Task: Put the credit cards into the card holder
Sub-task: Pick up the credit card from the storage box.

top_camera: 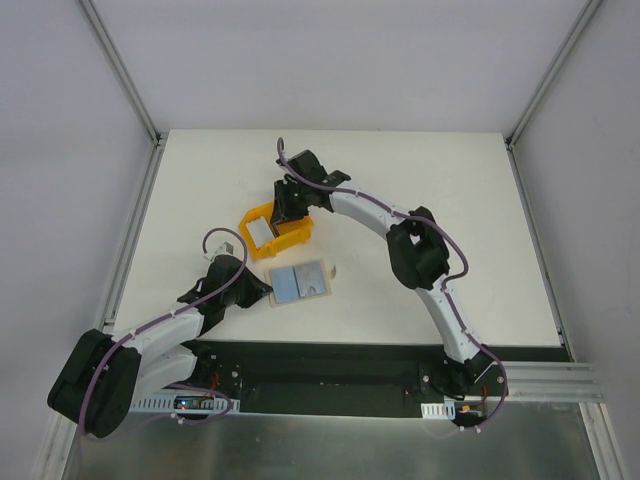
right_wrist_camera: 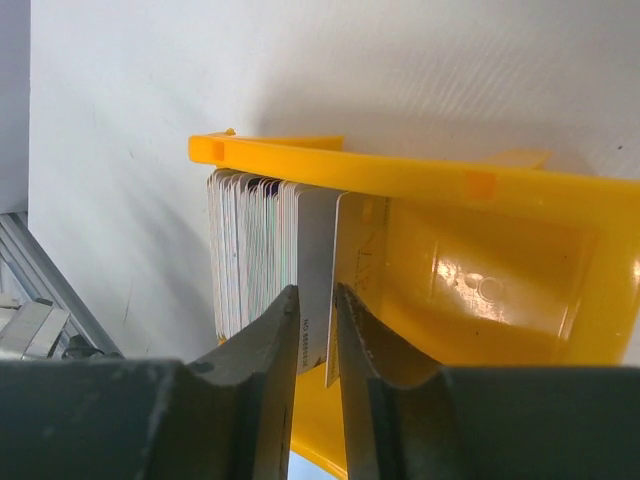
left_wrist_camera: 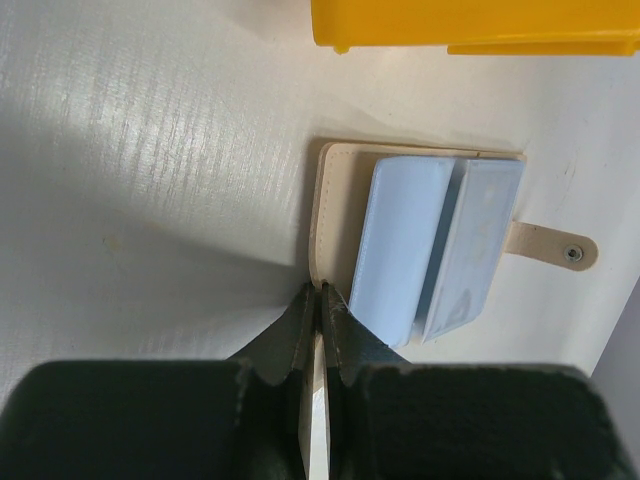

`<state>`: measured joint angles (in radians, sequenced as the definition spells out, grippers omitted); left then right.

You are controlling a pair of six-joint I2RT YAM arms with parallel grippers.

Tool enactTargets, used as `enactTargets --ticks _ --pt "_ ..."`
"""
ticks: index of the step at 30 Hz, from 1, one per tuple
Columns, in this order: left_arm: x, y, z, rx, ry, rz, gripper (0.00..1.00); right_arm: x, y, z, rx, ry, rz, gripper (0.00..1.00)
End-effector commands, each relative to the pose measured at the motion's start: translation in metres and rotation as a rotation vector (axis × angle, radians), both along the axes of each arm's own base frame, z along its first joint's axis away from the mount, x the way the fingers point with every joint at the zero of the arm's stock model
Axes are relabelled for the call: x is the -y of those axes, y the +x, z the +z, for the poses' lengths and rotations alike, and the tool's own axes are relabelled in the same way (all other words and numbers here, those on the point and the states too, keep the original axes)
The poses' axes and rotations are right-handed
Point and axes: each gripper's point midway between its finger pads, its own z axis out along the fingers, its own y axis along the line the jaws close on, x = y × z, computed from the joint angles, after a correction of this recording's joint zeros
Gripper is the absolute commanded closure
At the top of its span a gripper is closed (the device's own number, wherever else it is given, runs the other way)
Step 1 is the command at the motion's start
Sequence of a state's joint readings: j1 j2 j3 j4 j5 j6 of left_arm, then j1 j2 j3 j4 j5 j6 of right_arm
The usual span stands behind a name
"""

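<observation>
The beige card holder (top_camera: 318, 290) lies open on the table in front of the yellow bin (top_camera: 296, 238). Pale blue sleeves (left_wrist_camera: 400, 240) show inside the card holder (left_wrist_camera: 332, 200). My left gripper (left_wrist_camera: 320, 292) is shut on the holder's near edge, low over the table (top_camera: 258, 292). A stack of credit cards (right_wrist_camera: 250, 250) stands on edge at one end of the bin (right_wrist_camera: 480, 290). My right gripper (right_wrist_camera: 317, 292) reaches down into the bin (top_camera: 283, 214), its jaws a little apart. Two of the outermost cards (right_wrist_camera: 322, 260) stand between its fingers.
The bin's yellow wall (left_wrist_camera: 470, 20) runs just beyond the holder. The holder's snap tab (left_wrist_camera: 555, 248) sticks out on the side away from my left gripper. White walls and metal rails (top_camera: 125, 80) fence the table on three sides.
</observation>
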<state>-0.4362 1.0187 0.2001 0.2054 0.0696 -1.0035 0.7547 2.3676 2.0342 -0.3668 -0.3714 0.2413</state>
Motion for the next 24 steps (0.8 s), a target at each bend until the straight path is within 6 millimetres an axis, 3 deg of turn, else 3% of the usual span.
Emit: enactTargets --ticks 1,8,13,18,24 --pt "-0.011 -0.012 -0.016 -0.058 0.053 -0.001 1.0 0.0 0.0 0.0 0.019 -0.059 0.014 0.75" --pt "-0.012 -0.013 -0.018 -0.066 0.055 -0.003 1.0 0.003 -0.004 -0.013 0.016 -0.111 0.025 0.73" --pt "-0.011 -0.013 -0.017 -0.066 0.052 -0.006 1.0 0.002 -0.002 -0.005 0.052 -0.108 0.029 0.89" --pt "-0.01 -0.013 -0.017 -0.066 0.05 -0.01 1.0 0.005 0.014 0.035 0.199 -0.11 0.006 0.99" --pt "-0.009 -0.012 -0.014 -0.059 0.046 -0.017 1.0 0.029 0.027 0.092 0.375 -0.131 -0.071 0.99"
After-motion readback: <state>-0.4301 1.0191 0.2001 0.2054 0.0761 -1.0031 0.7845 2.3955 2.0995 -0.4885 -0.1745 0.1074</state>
